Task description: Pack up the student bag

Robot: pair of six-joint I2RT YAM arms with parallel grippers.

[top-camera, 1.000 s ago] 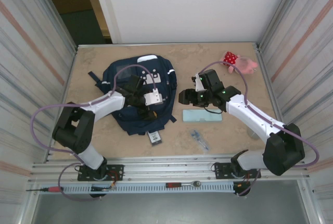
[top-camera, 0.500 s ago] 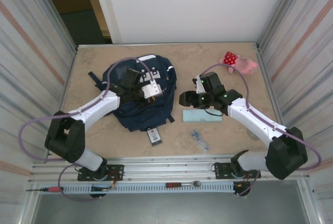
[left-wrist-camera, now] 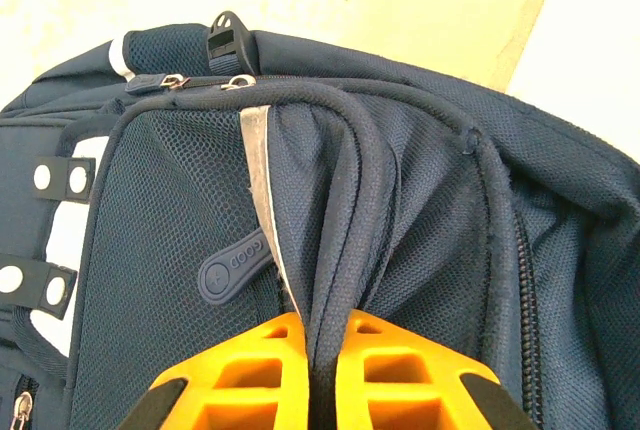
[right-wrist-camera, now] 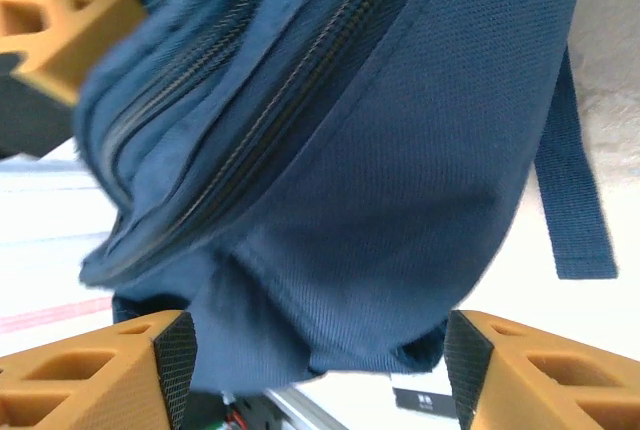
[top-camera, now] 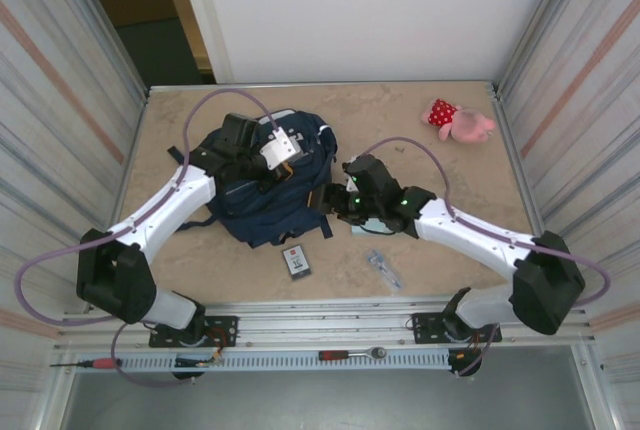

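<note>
The student bag (top-camera: 262, 195), navy blue with a white patch, lies left of the table's middle, and its top is lifted. My left gripper (top-camera: 258, 166) is shut on a raised fold of its mesh front next to a grey stripe (left-wrist-camera: 258, 190). In the left wrist view the orange fingertips (left-wrist-camera: 262, 350) squeeze that fold. My right gripper (top-camera: 326, 200) is at the bag's right lower edge. It stands open, with the bag's blue corner (right-wrist-camera: 330, 250) hanging between its wide-apart pads (right-wrist-camera: 172, 360). A dark strap (right-wrist-camera: 575, 190) hangs at the right.
A pink plush toy (top-camera: 460, 120) lies at the far right corner. A small dark card (top-camera: 297, 261) and a clear plastic packet lie near the front edge. A light blue flat case (top-camera: 362, 227) is mostly covered by my right arm. Metal walls close in both sides.
My left gripper shut on the bag's fold and moved toward the far left, lifting and dragging the bag. My right gripper moved left to the bag's edge.
</note>
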